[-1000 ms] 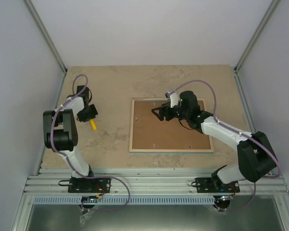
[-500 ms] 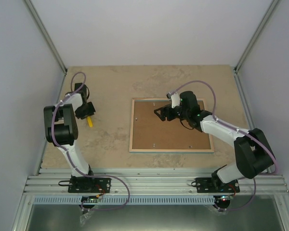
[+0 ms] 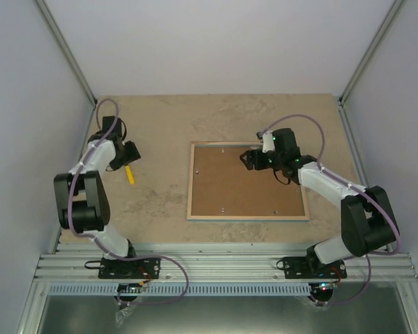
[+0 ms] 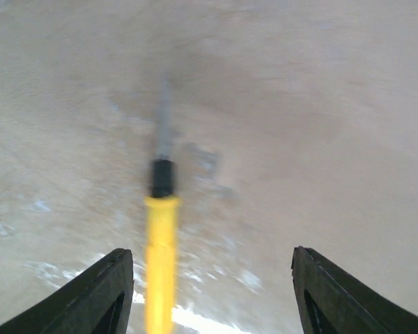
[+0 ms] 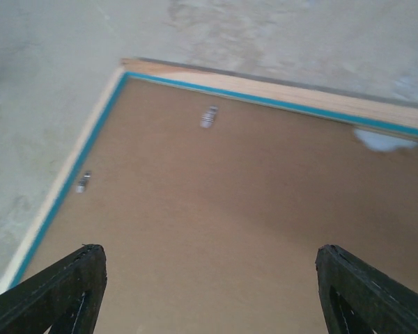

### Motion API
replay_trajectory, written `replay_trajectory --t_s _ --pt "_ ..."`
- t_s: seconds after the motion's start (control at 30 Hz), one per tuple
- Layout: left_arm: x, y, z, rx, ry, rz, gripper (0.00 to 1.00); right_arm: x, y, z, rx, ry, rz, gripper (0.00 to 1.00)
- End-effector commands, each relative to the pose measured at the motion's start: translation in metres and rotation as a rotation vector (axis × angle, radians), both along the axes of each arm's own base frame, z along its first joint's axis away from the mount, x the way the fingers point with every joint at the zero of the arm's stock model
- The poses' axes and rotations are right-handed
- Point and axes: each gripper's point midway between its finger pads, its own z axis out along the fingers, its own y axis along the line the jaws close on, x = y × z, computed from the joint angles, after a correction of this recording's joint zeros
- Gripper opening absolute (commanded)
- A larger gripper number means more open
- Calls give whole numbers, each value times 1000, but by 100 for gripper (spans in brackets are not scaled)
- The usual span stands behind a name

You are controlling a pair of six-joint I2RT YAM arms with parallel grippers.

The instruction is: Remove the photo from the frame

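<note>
You have the thin turquoise picture frame with the light wood back [image 5: 279, 92] lying face down at the middle of the beige stone-patterned worktop [image 3: 160, 125]. Its plain brown backing board [image 3: 244, 188] faces up, and the photo cannot be seen in any view. Small metal tabs [image 5: 208, 117] sit on the board near the frame's far and left edges.

Your right gripper [image 3: 249, 160] hangs over the far part of the backing board, right of centre, with its jaws spread wide and nothing between them. The fingertips do not touch the board.

Your left gripper [image 3: 130, 154] is well away from the frame, near the left side of the worktop. Its jaws are apart and clamp nothing. A screwdriver with a yellow handle, black collar and grey shaft [image 4: 160, 243] lies on the worktop between the fingers, close to the left one.
</note>
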Motion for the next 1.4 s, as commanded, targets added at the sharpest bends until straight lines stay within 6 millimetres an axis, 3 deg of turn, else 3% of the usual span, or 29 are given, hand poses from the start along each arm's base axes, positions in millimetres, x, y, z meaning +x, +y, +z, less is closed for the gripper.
replay_trajectory --t_s 0.0,0.1,0.27,0.4,0.63,0.87,1.13,1.37 --pt "-6 -56 36 -87 -98 -105 66 3 -41 -4 -70 39 -119 84" --pt "-17 -108 46 -150 -125 -205 68 2 -72 -8 -86 63 -210 86" --pt "-43 -180 44 -209 -115 -346 69 -3 -128 -17 -121 123 -386 88" --pt "-61 -212 34 -263 -110 -400 70 -14 -168 -29 -109 185 -512 91" --pt "-86 -248 9 -331 -33 -486 72 -44 -216 -61 -78 299 -701 98" --pt "-99 -270 -17 -349 37 -531 71 -63 -211 -93 -47 403 -675 98" --pt "-103 -270 -36 -326 74 -519 70 -69 -195 -108 15 452 -617 98" --pt "-85 -285 -23 -358 26 -540 70 -51 -166 -103 90 441 -535 97"
